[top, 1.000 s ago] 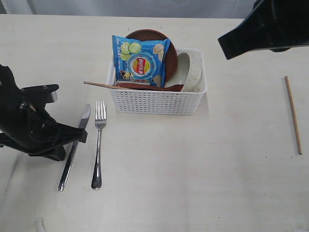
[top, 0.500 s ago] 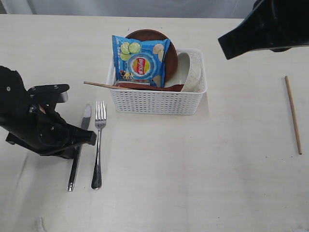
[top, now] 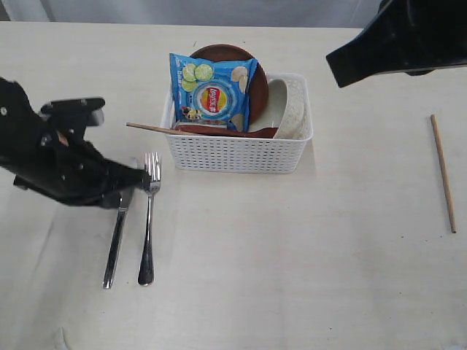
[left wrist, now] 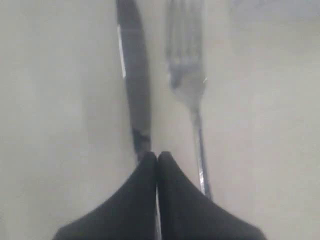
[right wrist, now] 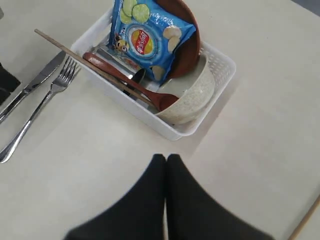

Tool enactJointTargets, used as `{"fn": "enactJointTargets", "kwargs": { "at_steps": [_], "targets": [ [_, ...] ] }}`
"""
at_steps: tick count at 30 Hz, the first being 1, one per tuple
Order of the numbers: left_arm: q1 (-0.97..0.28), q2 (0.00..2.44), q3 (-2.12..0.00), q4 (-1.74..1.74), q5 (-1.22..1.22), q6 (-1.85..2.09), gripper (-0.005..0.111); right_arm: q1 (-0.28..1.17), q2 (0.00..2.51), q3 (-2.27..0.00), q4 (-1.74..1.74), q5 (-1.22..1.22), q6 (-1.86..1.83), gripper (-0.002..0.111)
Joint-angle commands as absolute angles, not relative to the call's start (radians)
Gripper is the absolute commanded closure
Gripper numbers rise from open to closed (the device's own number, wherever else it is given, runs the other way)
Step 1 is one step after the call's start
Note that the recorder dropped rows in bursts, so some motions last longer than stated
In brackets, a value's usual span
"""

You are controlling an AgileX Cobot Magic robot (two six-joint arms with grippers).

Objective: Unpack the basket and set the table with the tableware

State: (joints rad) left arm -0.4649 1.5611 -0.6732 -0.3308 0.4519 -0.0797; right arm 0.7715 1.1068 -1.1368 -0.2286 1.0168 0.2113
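The white basket stands at mid-table and holds a brown plate, an off-white bowl, a wooden spoon, one chopstick and a steel spoon half hidden under a blue chip bag. A knife and a fork lie side by side on the table, left of the basket. My left gripper is shut, its tips over the knife beside the fork. The right gripper is shut and empty, raised at the far right.
A second chopstick lies alone on the table near the right edge. The chip bag leans upright against the plate at the basket's back. My right arm hangs above the far right corner.
The left gripper has slid away from the near edge along the knife toward the basket. The knife has swung from tilted to parallel with the fork. The right arm stayed still.
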Motion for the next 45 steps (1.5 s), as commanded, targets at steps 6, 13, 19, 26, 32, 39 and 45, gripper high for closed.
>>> {"fn": "enactJointTargets", "kwargs": {
  "at_steps": [6,13,19,26,32,39,45],
  "targets": [
    [-0.253,1.256,-0.924,-0.244,0.683,-0.057,0.107,0.770,1.351,-1.116,-0.283,0.792,0.120,0.109],
    [-0.253,1.243,-0.926,-0.262,0.719,-0.043,0.107,0.683,1.672,-1.444,0.122,0.881,-0.323,0.109],
    [-0.253,1.224,-0.928,-0.262,0.709,-0.034,0.107,0.669,1.804,-1.484,0.282,0.857,-0.645,0.107],
    [-0.253,1.211,-0.928,-0.245,0.715,-0.034,0.107,0.671,1.914,-1.492,0.331,0.827,-0.685,0.050],
    [-0.253,1.211,-0.928,-0.247,0.715,-0.039,0.107,0.676,1.944,-1.492,0.499,0.819,-0.908,0.059],
    [-0.253,1.211,-0.928,-0.247,0.715,-0.046,0.107,0.708,1.950,-1.492,0.489,0.756,-0.969,0.068],
    [-0.253,1.211,-0.928,-0.252,0.715,-0.046,0.107,0.728,1.957,-1.492,0.466,0.723,-0.973,0.068]
  ]
}}
